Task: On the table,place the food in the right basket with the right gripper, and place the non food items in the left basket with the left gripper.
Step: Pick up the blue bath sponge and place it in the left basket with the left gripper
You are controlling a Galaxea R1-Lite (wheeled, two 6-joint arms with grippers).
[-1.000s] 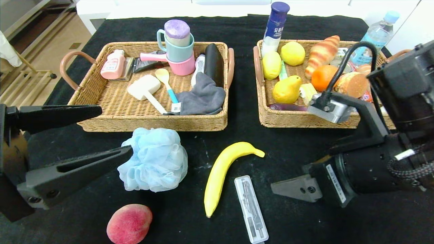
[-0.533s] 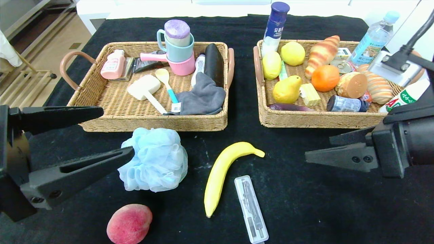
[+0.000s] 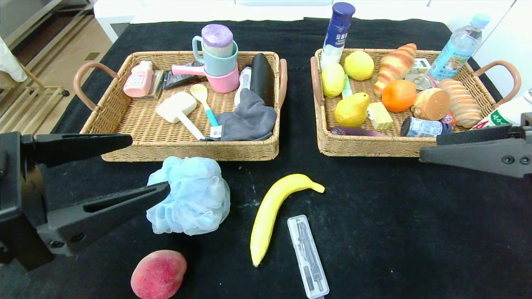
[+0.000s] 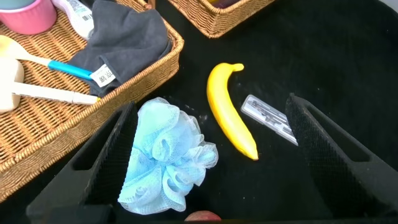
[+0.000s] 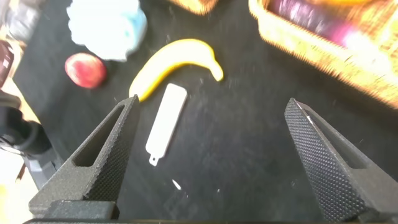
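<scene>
A light-blue bath pouf [image 3: 189, 195] lies on the black table in front of the left basket [image 3: 187, 153]. A banana [image 3: 276, 211], a clear case holding a compass [image 3: 307, 255] and a red peach [image 3: 158, 274] lie near the front. My left gripper [image 3: 147, 166] is open and empty, its lower finger above the pouf's left side; in the left wrist view the pouf [image 4: 165, 155] sits by one finger of this gripper [image 4: 210, 102]. My right gripper [image 3: 428, 149] is open and empty at the right edge, in front of the right basket [image 3: 374, 148].
The left basket holds cups, a spoon, a grey cloth and bottles. The right basket holds lemons, a pear, an orange, breads and cans. A milk bottle [image 3: 507, 114] leans at its right end. The right wrist view shows the banana [image 5: 171, 62] and case [image 5: 166, 121].
My right arm has pulled back to the right, away from the middle of the table, uncovering the right basket. My left gripper has barely moved.
</scene>
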